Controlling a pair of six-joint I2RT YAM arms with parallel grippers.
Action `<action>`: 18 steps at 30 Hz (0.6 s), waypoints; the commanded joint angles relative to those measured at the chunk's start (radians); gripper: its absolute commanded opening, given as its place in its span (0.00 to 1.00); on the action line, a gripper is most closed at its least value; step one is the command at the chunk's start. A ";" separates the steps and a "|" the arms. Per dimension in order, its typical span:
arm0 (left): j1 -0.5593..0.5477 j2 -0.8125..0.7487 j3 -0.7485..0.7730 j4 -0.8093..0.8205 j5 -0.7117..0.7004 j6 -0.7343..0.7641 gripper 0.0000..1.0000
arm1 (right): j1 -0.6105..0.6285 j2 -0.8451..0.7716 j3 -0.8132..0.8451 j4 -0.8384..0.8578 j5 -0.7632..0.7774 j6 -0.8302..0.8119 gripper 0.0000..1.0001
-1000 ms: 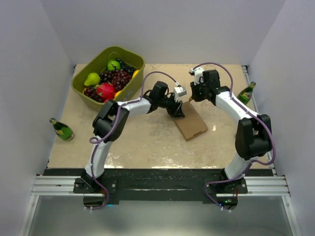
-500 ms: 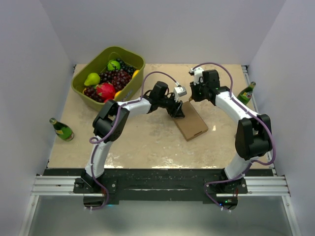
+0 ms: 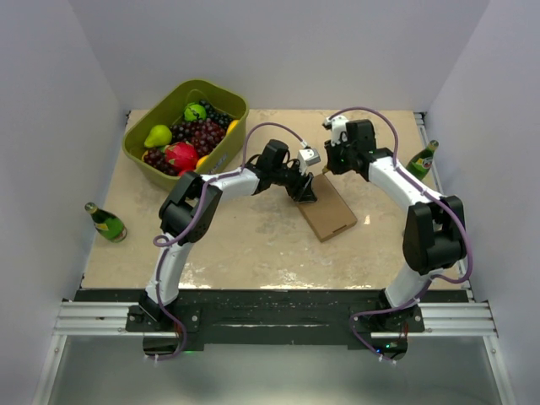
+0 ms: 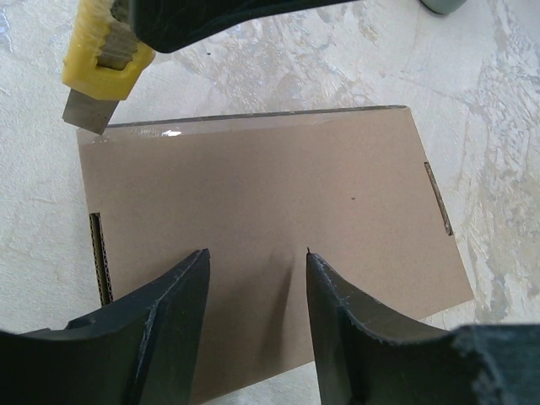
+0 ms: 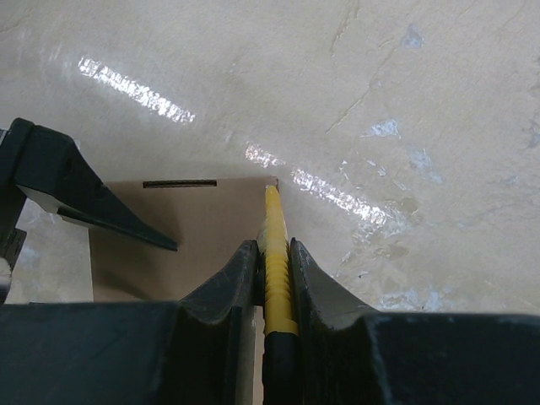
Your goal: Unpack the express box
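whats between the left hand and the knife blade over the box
Only the bare top of the express box: in the left wrist view nothing else lies between the left hand and the yellow knife.

— The express box (image 4: 270, 211)?
— Matt brown cardboard, with glossy tape (image 4: 253, 121) along one edge.
— And the bench (image 5: 363, 76)?
— Glossy, marbled, stone-like. The utility knife (image 4: 105, 59) has a yellow plastic casing and a dull grey metal blade (image 4: 84, 114).

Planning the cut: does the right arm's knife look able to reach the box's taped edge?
Likely yes: the knife tip is at the express box corner, left fingers away from that edge.
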 commanded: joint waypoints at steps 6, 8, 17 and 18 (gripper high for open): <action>-0.012 0.029 0.000 -0.048 0.002 0.002 0.52 | 0.008 -0.068 -0.038 0.090 -0.006 -0.014 0.00; -0.012 0.027 -0.003 -0.050 0.001 0.002 0.52 | 0.008 -0.071 -0.046 0.114 -0.001 -0.008 0.00; -0.016 0.024 -0.007 -0.053 -0.004 0.005 0.51 | 0.007 -0.105 -0.092 0.162 -0.001 -0.008 0.00; -0.016 0.024 -0.007 -0.055 -0.004 0.008 0.51 | 0.008 -0.107 -0.095 0.165 0.001 -0.006 0.00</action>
